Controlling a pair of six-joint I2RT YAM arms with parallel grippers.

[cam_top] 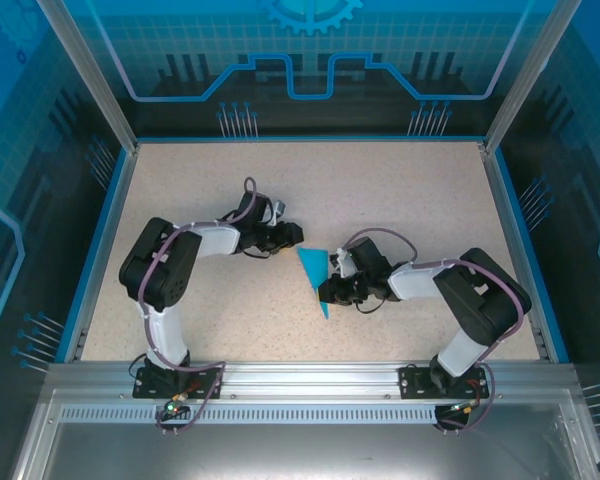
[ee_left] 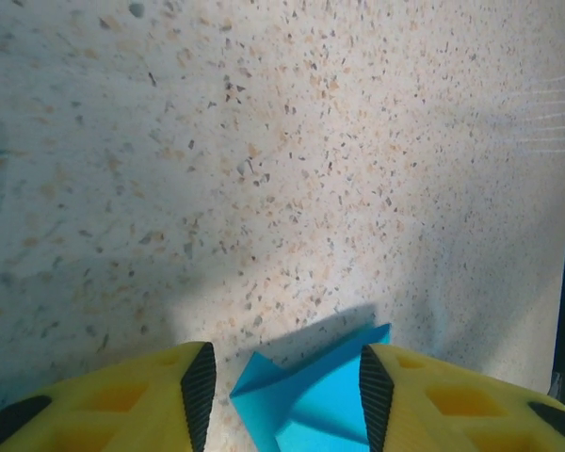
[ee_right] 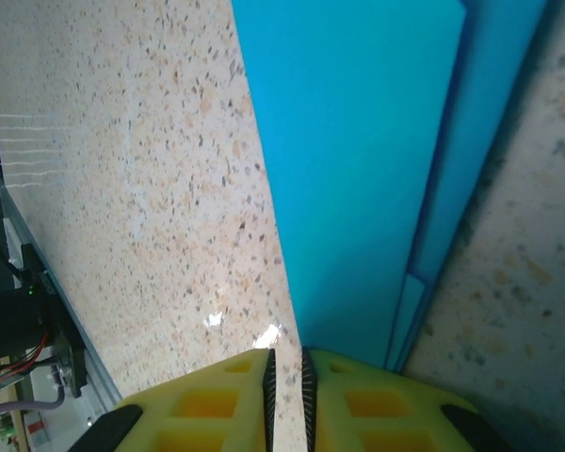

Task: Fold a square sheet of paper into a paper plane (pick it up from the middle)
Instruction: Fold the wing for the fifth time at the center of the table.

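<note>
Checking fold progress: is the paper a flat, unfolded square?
No, the top view shows the paper as a narrow, pointed triangle on the table, not a square.

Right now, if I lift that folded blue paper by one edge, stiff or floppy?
Probably stiff: the paper shows stacked folded layers. Likely very light, so it may slide on the table. Its raised flap could spring open.

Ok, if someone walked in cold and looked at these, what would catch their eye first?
The bright cyan-blue paper grabs you first, folded into a pointed wedge at the middle of the speckled table. Next come the yellow fingers: the left gripper stands open with a corner of the paper showing between them, and the right gripper has its fingers nearly together at the paper's long edge.
</note>
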